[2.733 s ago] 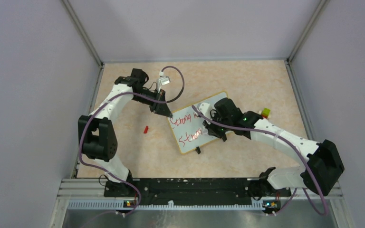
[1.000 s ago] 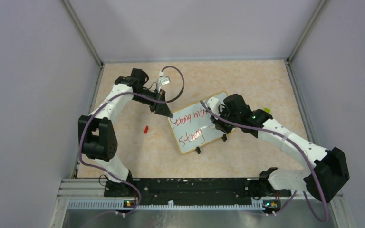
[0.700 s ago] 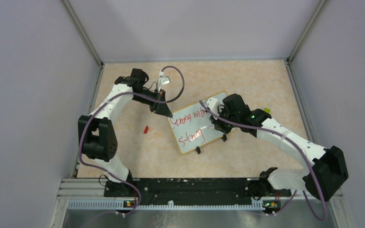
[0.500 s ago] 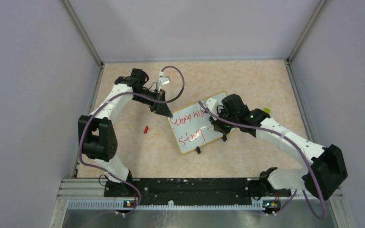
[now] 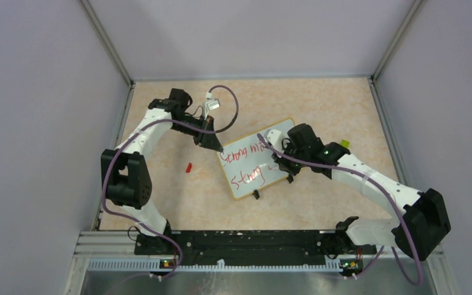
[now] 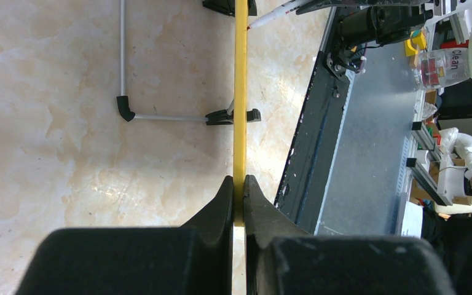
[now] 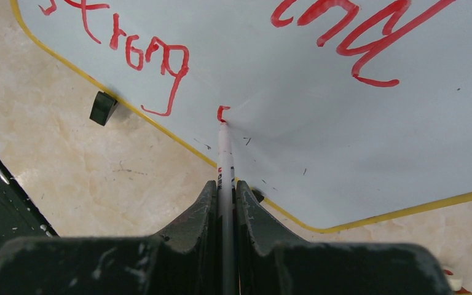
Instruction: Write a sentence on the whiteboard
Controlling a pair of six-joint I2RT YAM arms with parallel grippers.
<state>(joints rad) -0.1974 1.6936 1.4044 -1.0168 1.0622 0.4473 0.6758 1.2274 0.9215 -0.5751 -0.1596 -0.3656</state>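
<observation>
Since a second ago the right gripper has slid a little left and nearer over the whiteboard, to the start of the next word on the lower line; the left gripper, the board and the red cap have not shifted. One whiteboard lies at an angle on the bench, its far left corner pinched edge-on between the left gripper's closed fingers; two black clip feet sit on its near long edge. One marker is clamped in the right gripper, its tip touching the board just after the second "Strong", at a small red hook. The sentence runs in two red lines: "Strong mi" above, partly hidden by the arm, and "Strong" below. One cap lies on the bench left of the board, well apart.
</observation>
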